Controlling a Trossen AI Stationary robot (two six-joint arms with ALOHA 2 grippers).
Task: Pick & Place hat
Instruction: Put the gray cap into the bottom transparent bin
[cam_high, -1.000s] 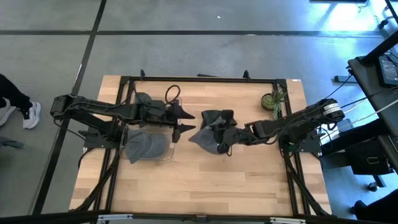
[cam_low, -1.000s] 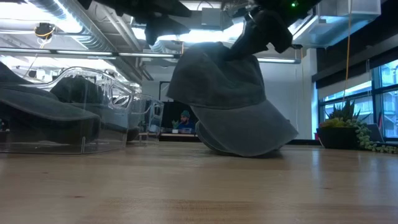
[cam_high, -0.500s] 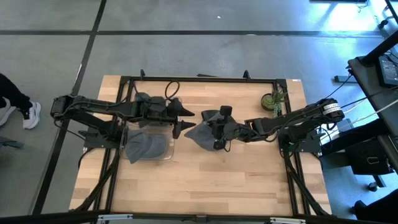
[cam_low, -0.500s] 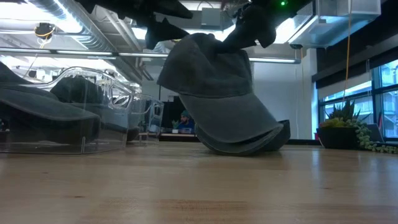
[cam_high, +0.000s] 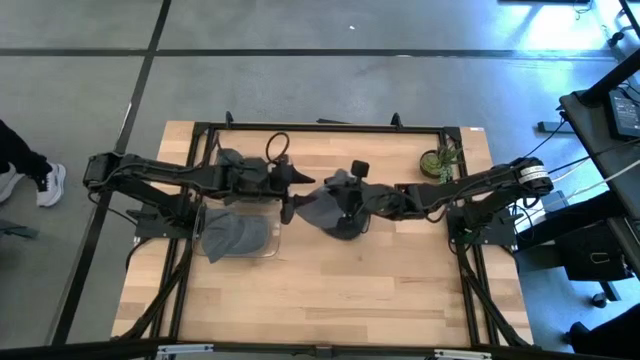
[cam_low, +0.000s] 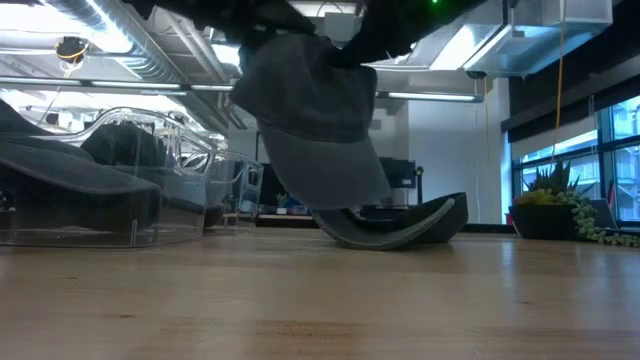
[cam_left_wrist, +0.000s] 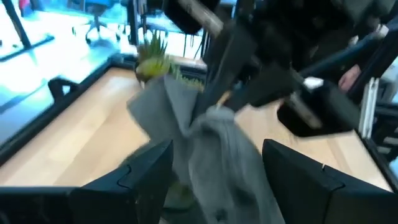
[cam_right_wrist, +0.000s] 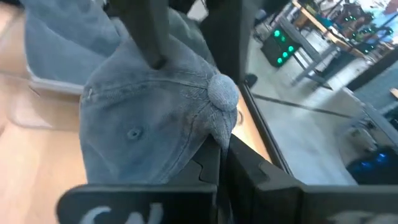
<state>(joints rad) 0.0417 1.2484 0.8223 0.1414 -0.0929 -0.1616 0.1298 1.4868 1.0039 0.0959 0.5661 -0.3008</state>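
A grey cap (cam_high: 322, 205) hangs lifted at mid-table from my shut right gripper (cam_high: 352, 200); in the low view the grey cap (cam_low: 310, 110) shows its brim pointing down. A second, darker cap (cam_low: 400, 225) lies upside down on the table below it. My left gripper (cam_high: 293, 195) is open just left of the lifted cap. In the left wrist view its fingers stand either side of the cap (cam_left_wrist: 211, 149). Whether they touch it, I cannot tell. My right gripper (cam_right_wrist: 217, 155) pinches the lifted cap at its crown, right beside the top button (cam_right_wrist: 222, 93). Its fingers come level from the table's right. The cap is clear of the table and hangs below the fingers, brim (cam_low: 330, 170) lowest.
A clear container (cam_high: 262, 245) on the table's left holds more grey caps (cam_high: 232, 235), and the container (cam_low: 130, 200) also shows in the low view. A potted plant (cam_high: 437, 160) stands near the far right corner. Bare wood lies along the near side.
My right gripper has moved up and toward the table's left, nearing my left gripper. The grey cap it holds has come off the darker cap, lifted clear, and tipped so that its brim hangs down. The darker cap has stayed on the table.
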